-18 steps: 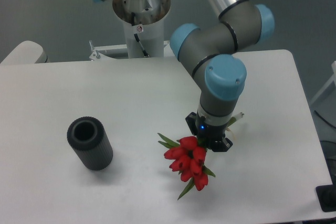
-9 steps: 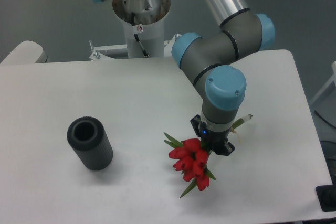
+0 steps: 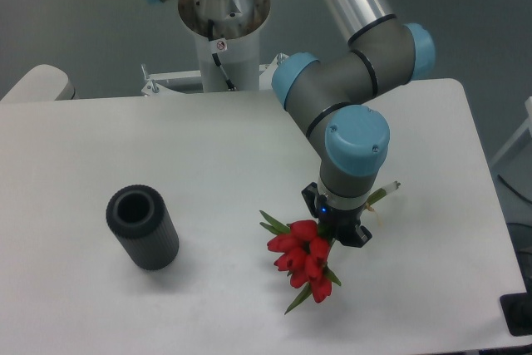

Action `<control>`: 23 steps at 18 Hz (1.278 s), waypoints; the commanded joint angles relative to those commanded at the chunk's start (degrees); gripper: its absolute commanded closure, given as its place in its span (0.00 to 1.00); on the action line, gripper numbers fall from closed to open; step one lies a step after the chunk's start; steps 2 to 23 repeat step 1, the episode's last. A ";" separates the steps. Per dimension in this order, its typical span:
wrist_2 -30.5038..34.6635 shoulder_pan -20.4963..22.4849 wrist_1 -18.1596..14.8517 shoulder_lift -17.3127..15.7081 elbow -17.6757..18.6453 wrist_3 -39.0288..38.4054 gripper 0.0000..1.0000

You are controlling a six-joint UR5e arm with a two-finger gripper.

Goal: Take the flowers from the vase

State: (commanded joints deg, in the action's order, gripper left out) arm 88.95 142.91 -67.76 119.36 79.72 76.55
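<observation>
The vase, a short dark ribbed cylinder with a thick rim, stands on the white table at the left with nothing in it. The flowers, red tulip buds with green leaves, hang out to the lower left of my gripper, well to the right of the vase. Their pale stems stick out on the gripper's far side. The gripper points down and is shut on the bunch between buds and stem ends. The arm's wrist hides the fingers themselves.
The arm's base column stands at the table's back edge. A rounded pale object sits at the far left edge. A dark object shows at the lower right corner. The table's right edge lies well away from the gripper.
Between one second and half a second ago the gripper carried the flowers a little right and toward the front. Since then nothing has moved.
</observation>
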 joint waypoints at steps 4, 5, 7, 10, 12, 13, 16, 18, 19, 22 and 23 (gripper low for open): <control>0.00 0.00 0.00 0.00 0.00 -0.09 0.83; 0.00 0.00 0.00 0.00 0.00 -0.09 0.83; 0.00 0.00 0.00 0.00 0.00 -0.09 0.83; 0.00 0.00 0.00 0.00 0.00 -0.09 0.83; 0.00 0.00 0.00 0.00 0.00 -0.09 0.83; 0.00 0.00 0.00 0.00 0.00 -0.09 0.83; 0.00 0.00 0.00 0.00 0.00 -0.09 0.83; 0.00 0.00 0.00 0.00 0.00 -0.09 0.83; 0.00 0.00 0.00 0.00 0.00 -0.09 0.83; 0.00 0.00 0.00 0.00 0.00 -0.09 0.83; 0.00 0.00 0.00 0.00 0.00 -0.09 0.83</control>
